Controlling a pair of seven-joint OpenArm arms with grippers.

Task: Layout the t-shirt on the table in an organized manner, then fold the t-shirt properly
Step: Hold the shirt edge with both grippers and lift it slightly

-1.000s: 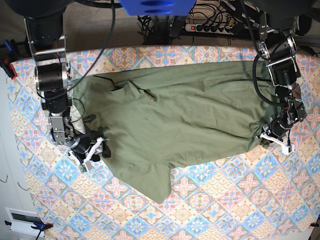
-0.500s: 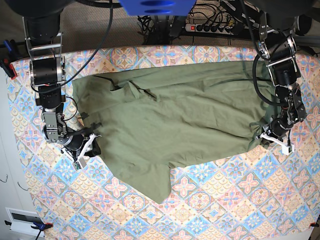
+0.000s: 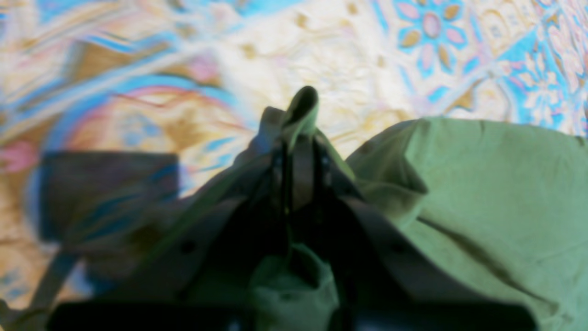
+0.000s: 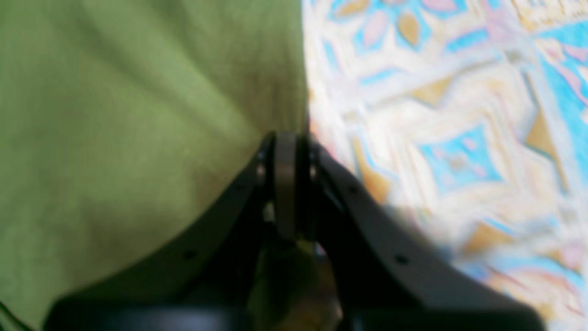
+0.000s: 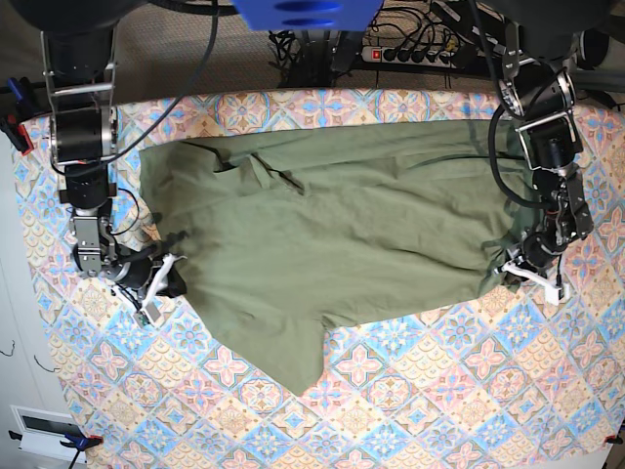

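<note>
The olive-green t-shirt [image 5: 332,225] lies spread lengthwise across the patterned table [image 5: 439,391], rumpled near its upper left, with one flap hanging toward the front. My right gripper [image 5: 164,281] is at the shirt's left edge. In the right wrist view the gripper [image 4: 285,138] is shut, pinching the hem of the t-shirt [image 4: 138,115]. My left gripper [image 5: 515,269] sits at the shirt's right end. The left wrist view shows this gripper [image 3: 298,142] shut on a bunched fold of the t-shirt [image 3: 482,193] that pokes out past the tips.
A power strip with cables [image 5: 410,51] lies beyond the table's far edge. A red and blue clamp [image 5: 18,132] grips the left corner. A white box [image 5: 44,430] sits off the table at the bottom left. Patterned cloth [image 3: 344,46] lies below both grippers.
My right gripper has shut on the shirt's left edge and drawn leftward, pulling that side of the shirt outward. The left gripper stays shut on the right end, almost still.
</note>
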